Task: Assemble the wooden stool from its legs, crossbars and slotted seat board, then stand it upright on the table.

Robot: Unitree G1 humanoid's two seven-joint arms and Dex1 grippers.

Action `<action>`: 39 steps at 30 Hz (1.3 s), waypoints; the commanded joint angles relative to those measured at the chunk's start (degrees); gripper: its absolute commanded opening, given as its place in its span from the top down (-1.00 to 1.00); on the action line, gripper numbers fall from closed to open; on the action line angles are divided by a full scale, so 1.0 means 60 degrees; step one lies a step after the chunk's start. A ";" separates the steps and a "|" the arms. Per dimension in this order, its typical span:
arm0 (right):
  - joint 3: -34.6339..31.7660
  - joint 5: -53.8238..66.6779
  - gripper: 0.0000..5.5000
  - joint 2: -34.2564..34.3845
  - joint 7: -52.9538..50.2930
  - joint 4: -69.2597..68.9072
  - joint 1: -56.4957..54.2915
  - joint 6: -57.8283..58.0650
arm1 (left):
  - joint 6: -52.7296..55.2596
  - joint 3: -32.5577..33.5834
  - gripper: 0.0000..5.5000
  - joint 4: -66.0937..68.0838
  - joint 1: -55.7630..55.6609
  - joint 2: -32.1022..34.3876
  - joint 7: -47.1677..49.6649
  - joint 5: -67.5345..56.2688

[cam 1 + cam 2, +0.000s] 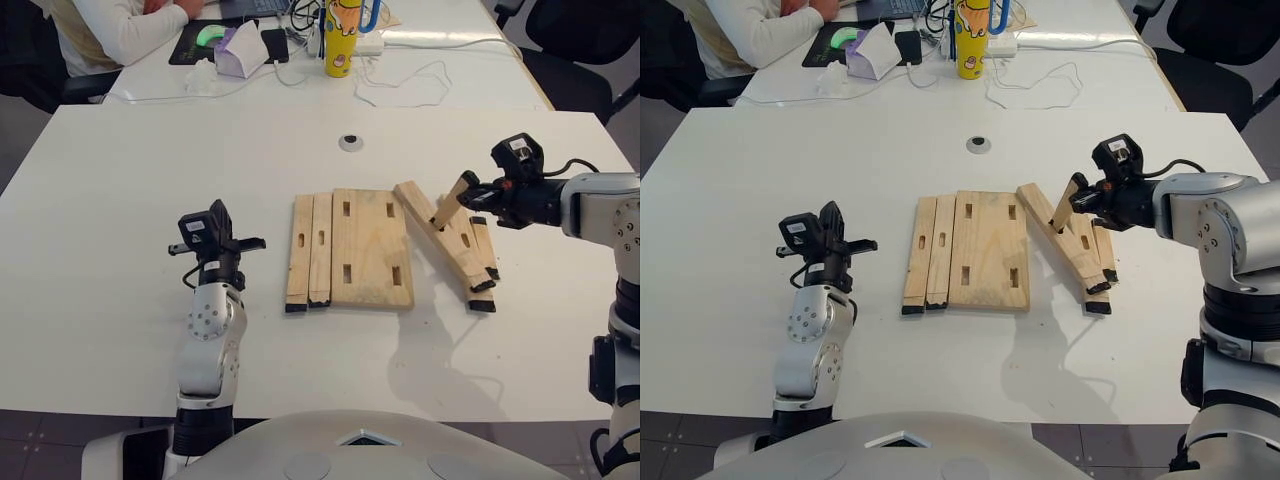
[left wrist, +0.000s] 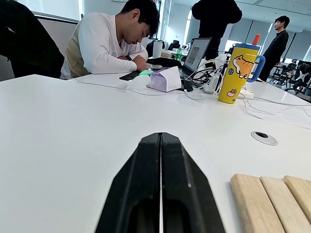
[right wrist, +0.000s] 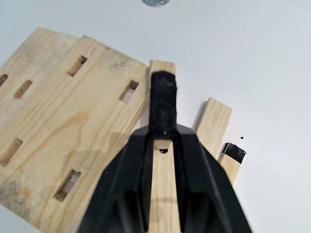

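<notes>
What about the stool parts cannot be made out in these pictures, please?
Eye views: the tilted crossbar in the right end effector overlaps the right-hand legs; their number is unclear.
Left wrist view: the frame's edge cuts off the wooden pieces; only their ends show.
Right wrist view: the edge cuts the seat board; the end effector hides what lies under it.

Head eyes and right wrist overlook seat board [image 1: 372, 248].
</notes>
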 commanded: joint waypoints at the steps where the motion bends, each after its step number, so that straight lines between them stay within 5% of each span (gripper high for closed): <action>1: 0.0257 -0.0231 0.84 -0.0042 -0.0121 0.0250 -0.0298 -0.0395 | -0.0117 -0.0139 1.00 -0.0122 0.0167 -0.0635 0.0183 -0.0044; 8: 0.0018 -0.0862 0.84 0.0885 -0.0930 0.1234 -0.2142 -0.1320 | -0.0273 -0.0222 1.00 -0.0030 0.0139 -0.0672 0.0428 -0.0057; 23: -0.0428 -0.0278 0.84 0.1009 -0.1839 0.1966 -0.1339 0.0396 | -0.0301 -0.0319 1.00 -0.0190 0.0266 -0.0636 0.0641 -0.0138; 39: -0.3566 -0.0697 0.84 0.4743 -0.4814 0.1775 -0.1127 0.0394 | 0.0101 -0.0197 1.00 -0.0292 0.0069 -0.0262 0.0260 -0.0381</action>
